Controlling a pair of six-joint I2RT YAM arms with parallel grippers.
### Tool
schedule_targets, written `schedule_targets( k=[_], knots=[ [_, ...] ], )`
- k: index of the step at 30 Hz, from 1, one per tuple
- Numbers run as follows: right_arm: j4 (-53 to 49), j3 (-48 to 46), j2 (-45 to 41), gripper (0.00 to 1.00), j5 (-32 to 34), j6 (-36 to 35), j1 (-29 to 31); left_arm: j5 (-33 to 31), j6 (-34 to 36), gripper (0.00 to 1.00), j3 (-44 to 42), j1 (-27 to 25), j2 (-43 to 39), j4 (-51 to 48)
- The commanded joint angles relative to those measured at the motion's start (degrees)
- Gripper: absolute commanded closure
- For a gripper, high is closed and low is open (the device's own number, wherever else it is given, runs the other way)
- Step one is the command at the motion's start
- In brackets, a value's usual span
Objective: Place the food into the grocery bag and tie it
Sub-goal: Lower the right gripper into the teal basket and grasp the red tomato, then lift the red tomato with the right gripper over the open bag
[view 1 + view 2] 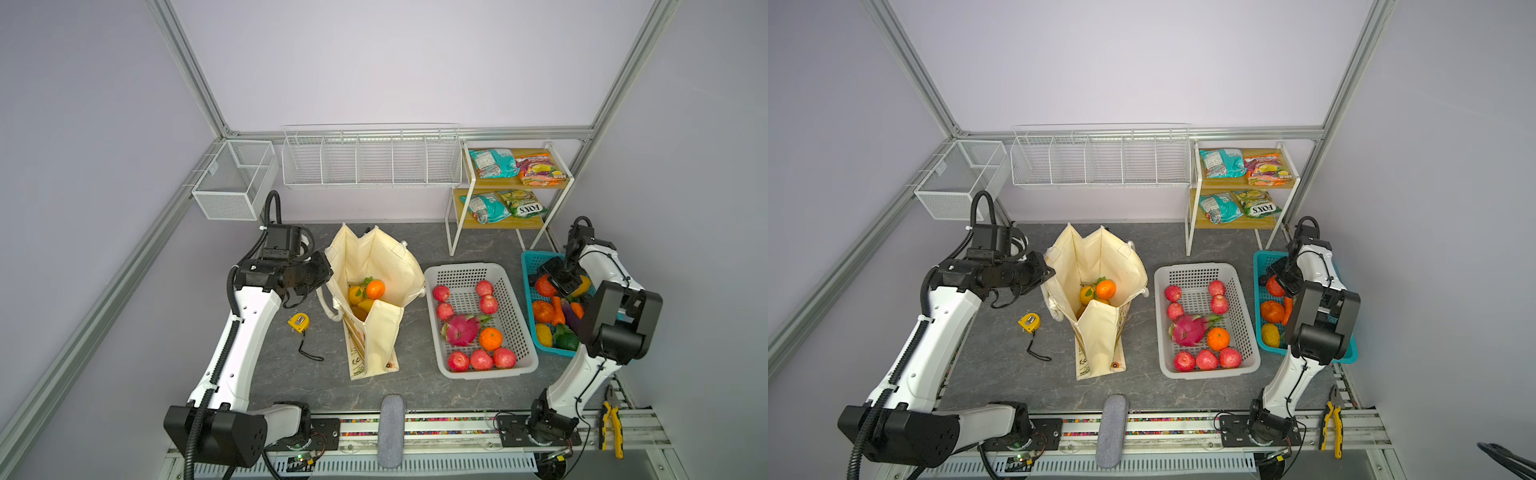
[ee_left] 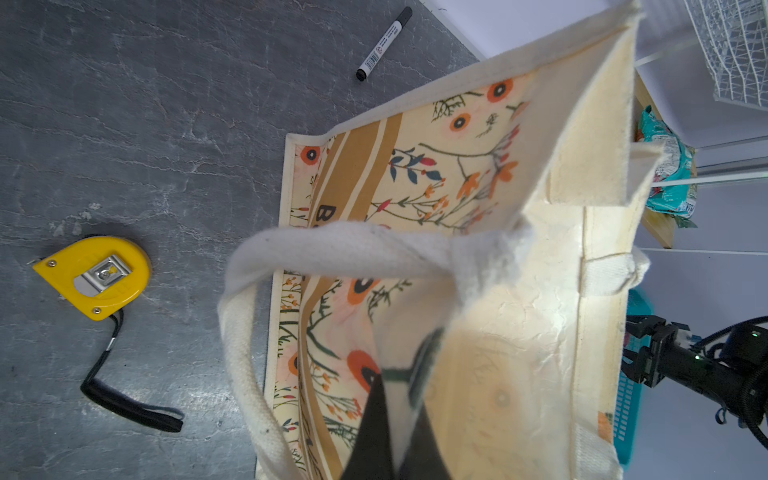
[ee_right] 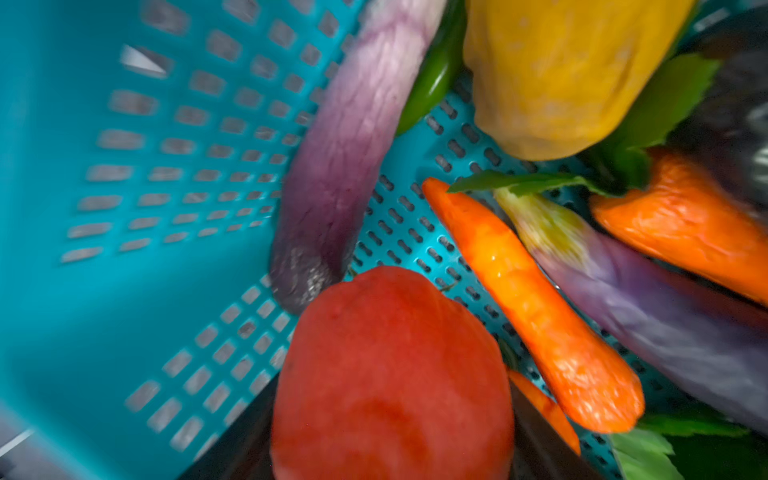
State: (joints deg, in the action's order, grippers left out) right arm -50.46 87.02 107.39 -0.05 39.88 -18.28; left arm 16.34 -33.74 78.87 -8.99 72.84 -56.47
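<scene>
Left gripper [image 2: 395, 386] clamped on grocery bag [image 1: 374, 257] rim, centre frame. Orange [image 1: 375, 289] already inside. Right gripper [image 1: 559, 281] in teal basket [image 3: 104, 291], right side, jaws flanking red vegetable [image 3: 390, 374]; can't tell if gripped. Snack packets [image 1: 492, 163], tying remain.

We see pale lilac walls [image 1: 395, 62], evenly lit | aluminium frame posts [image 1: 189, 62] at the corners | dark grey marbled tabletop [image 1: 415, 386] | white wire basket [image 1: 370, 162] and mesh bin [image 1: 235, 183] hung behind | wood-and-white two-tier shelf [image 1: 515, 224] at right
</scene>
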Motion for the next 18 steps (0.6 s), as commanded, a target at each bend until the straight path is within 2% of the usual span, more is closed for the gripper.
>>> schedule_targets(
  k=[1, 6, 11, 18],
  knots=[
    [-1.22, -1.49, -4.14, 0.33, -0.64, 0.07, -0.12, 0.00, 1.39, 1.00, 1.92, 0.29, 0.09, -0.86],
    [-3.16, -1.68, -9.09, 0.33, -1.15, -0.59, 1.26, 0.37, 1.50, 1.00, 2.22, 0.29, 0.62, -0.31],
    [-6.28, -0.70, -14.95, 0.34, -1.96, -0.50, 5.12, 0.81, 1.47, 1.00, 2.68, 0.29, 1.33, 0.12],
    [-10.70, 3.78, -21.97, 0.34, -1.09, 1.08, 16.17, 1.24, 1.30, 1.00, 3.88, 0.29, 3.07, 0.63]
  ],
)
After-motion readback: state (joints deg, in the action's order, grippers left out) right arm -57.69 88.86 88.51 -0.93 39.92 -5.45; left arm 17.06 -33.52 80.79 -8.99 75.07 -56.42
